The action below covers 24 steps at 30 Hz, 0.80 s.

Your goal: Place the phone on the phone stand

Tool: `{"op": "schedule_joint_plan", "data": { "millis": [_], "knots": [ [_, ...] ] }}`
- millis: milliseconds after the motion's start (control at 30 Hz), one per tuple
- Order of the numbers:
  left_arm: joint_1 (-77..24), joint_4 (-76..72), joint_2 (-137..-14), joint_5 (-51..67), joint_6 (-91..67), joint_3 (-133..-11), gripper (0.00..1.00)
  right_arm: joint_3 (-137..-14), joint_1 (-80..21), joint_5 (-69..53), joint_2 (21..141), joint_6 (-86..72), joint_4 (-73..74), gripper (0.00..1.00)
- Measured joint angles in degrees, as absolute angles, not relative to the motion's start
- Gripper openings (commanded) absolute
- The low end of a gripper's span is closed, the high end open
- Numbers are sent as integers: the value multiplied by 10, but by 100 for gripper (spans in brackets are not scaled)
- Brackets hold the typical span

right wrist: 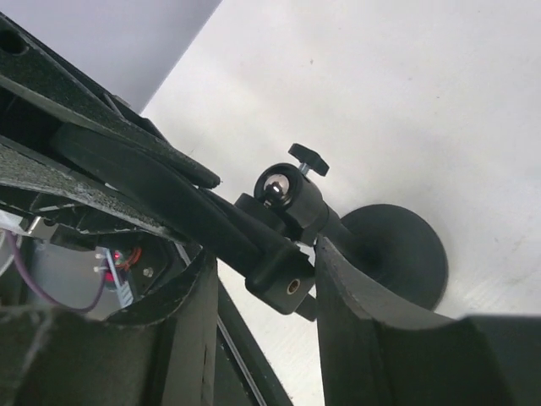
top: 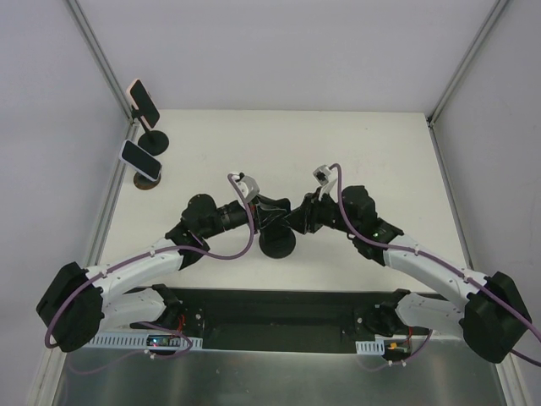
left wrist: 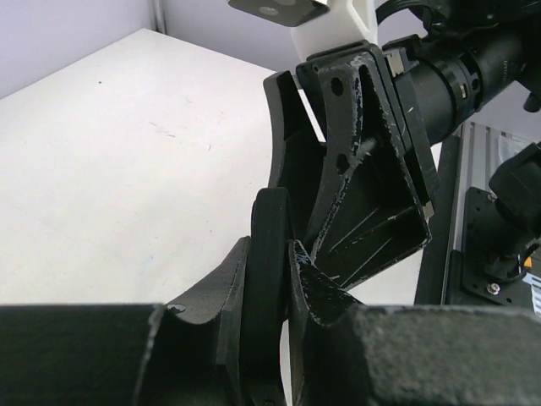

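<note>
From above: caught left gripper (top: 277, 216) and right gripper (top: 297, 218) nose to nose over the black round-based phone stand (top: 277, 244). Left wrist: showed jaws pinched on the stand's black bracket (left wrist: 270, 254), edge-on. Right wrist: showed jaws astride the stand's black bracket (right wrist: 283, 275), grip impossible to tell. Looked like handling of the bracket; neither gripper held a phone.

White table (top: 355, 152) bears one central stand (top: 277, 245) and, seemingly, two far-left phone stands (top: 154, 141).
</note>
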<state>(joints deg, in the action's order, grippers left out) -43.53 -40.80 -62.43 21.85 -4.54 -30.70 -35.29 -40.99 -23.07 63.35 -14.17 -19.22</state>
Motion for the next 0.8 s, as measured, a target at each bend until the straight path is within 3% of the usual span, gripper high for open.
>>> {"op": "schedule_joint_plan", "data": {
  "millis": [67, 100, 167, 200, 300, 533, 800],
  "knots": [
    [-434, -413, -628, 213, -49, -307, 0, -364, -417, -212, 634, -131, -174, 39],
    [-434, -413, -628, 212, -50, -307, 0, -373, -419, -206, 637, -122, -159, 57],
    [-434, -410, -626, 207, -52, -307, 0, -383, -421, -198, 641, -107, -142, 72],
    [-435, -407, -626, 202, -51, -307, 0, -383, -423, -189, 639, -113, -139, 85],
    [-441, -382, -611, 178, -51, -308, 0, -369, -436, -185, 606, -109, -127, 96],
    [-405, -265, -523, 107, -52, -307, 0, -338, -434, -164, 431, -51, -87, 100],
    [-246, -187, -464, 87, -51, -307, 0, -328, -395, -175, 432, -43, -52, 99]
  ]
}}
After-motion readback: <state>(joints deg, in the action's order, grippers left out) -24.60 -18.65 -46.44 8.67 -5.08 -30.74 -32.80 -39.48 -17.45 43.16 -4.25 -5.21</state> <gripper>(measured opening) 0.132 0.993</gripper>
